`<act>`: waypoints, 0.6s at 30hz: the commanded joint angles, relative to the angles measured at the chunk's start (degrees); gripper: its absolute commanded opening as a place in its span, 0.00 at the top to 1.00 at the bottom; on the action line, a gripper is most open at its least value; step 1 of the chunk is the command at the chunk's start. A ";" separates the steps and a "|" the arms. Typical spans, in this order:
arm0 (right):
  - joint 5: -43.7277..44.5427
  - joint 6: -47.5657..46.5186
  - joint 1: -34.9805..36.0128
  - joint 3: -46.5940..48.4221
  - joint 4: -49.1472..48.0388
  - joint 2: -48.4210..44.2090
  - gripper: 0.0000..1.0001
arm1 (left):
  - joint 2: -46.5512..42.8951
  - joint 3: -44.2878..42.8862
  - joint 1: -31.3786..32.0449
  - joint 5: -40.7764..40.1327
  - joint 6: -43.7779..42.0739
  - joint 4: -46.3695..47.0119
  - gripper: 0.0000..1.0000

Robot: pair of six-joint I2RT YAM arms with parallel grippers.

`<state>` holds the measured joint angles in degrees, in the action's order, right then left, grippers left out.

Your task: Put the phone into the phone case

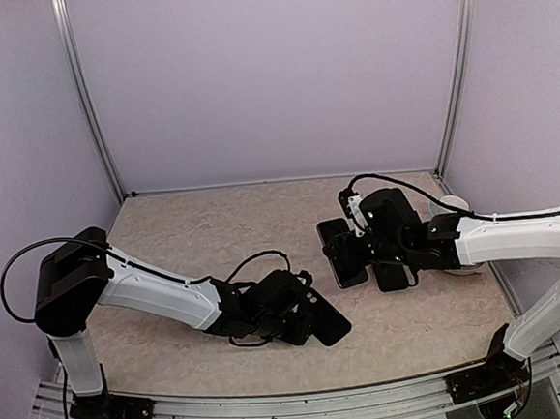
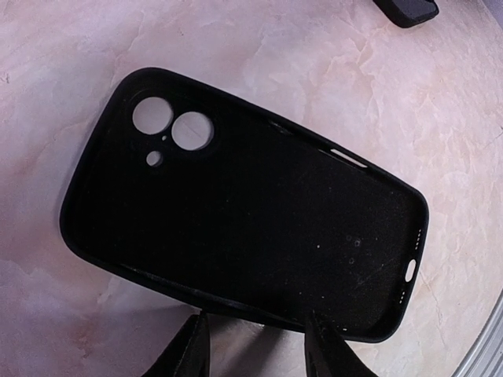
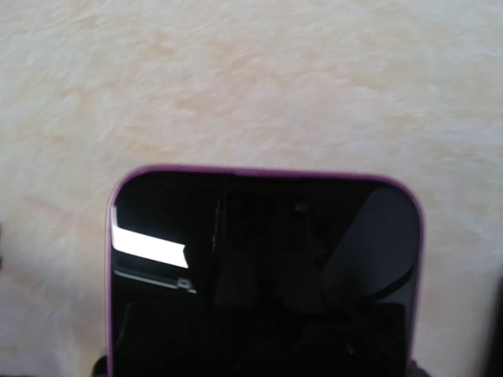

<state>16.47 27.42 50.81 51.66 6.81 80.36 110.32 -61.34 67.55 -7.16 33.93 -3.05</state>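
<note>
The black phone case (image 2: 236,212) lies open side up on the table, camera cutouts at its left end; it also shows in the top view (image 1: 328,320). My left gripper (image 2: 255,326) is open, its two fingertips (image 2: 192,345) apart at the case's near long edge, touching or just short of it. The phone (image 3: 263,275), dark screen up with a purple rim, is held in my right gripper (image 1: 361,254) right of centre, well above the table. In the top view the phone (image 1: 345,263) sits between the right fingers. The right fingers hardly show in the wrist view.
A white round object (image 1: 454,205) stands behind the right arm at the back right. The table's metal front rail (image 1: 295,402) runs along the near edge. A dark tip (image 2: 409,9) of the right gripper or phone shows beyond the case.
</note>
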 commanded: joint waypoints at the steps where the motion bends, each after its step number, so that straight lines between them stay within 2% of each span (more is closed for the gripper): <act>1: -6.52 -3.11 1.45 -1.40 -5.16 1.51 0.60 | -2.74 3.40 -0.40 -2.42 -0.20 0.57 0.58; 5: -5.67 -2.20 2.90 -1.23 -5.03 3.15 0.61 | -9.98 7.87 -1.20 -3.68 1.19 5.04 0.55; 9: -5.68 -1.09 6.75 -2.46 -8.81 6.19 0.61 | -15.45 10.59 -2.92 -7.69 3.98 6.64 0.51; 18: -3.83 -0.44 9.80 -3.35 -10.63 11.00 0.61 | -14.99 11.27 -6.73 -6.92 6.96 5.29 0.51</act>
<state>10.87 26.46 59.64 49.45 0.45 91.07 94.37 -50.70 61.19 -13.06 39.38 2.52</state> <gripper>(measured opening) 0.702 0.490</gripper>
